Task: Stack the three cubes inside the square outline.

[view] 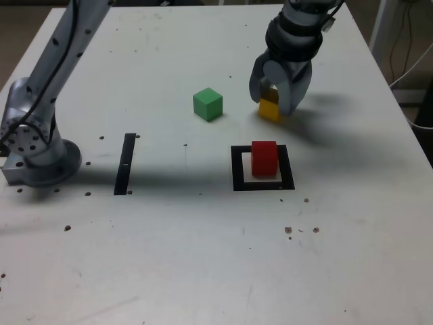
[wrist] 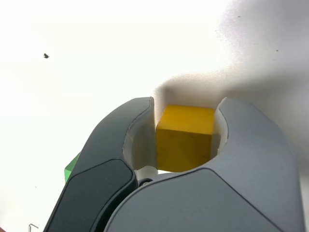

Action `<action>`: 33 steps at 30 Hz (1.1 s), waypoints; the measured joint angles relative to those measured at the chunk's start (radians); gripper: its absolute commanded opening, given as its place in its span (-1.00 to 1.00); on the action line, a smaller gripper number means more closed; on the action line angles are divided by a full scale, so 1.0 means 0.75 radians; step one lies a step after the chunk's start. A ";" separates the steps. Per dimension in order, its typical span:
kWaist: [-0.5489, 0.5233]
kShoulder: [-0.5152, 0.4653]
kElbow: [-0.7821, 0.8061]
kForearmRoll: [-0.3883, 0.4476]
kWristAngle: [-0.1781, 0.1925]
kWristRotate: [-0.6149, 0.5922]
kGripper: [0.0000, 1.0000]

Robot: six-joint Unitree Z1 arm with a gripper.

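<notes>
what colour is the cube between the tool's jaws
Yellow: the cube sits between the jaws of the tool, clearest in the wrist view.

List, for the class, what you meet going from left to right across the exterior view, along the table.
Arm base → narrow black strip → green cube → red cube inside the square outline. The yellow cube and the tool overlap the red cube's span, so they are left out.

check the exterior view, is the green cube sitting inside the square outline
No, only the red cube sits inside the square outline; the green cube rests on the bare table, up and toward the exterior view's left.
</notes>
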 measured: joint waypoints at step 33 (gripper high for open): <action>-0.097 -0.207 -0.048 0.319 -0.114 -0.309 -0.33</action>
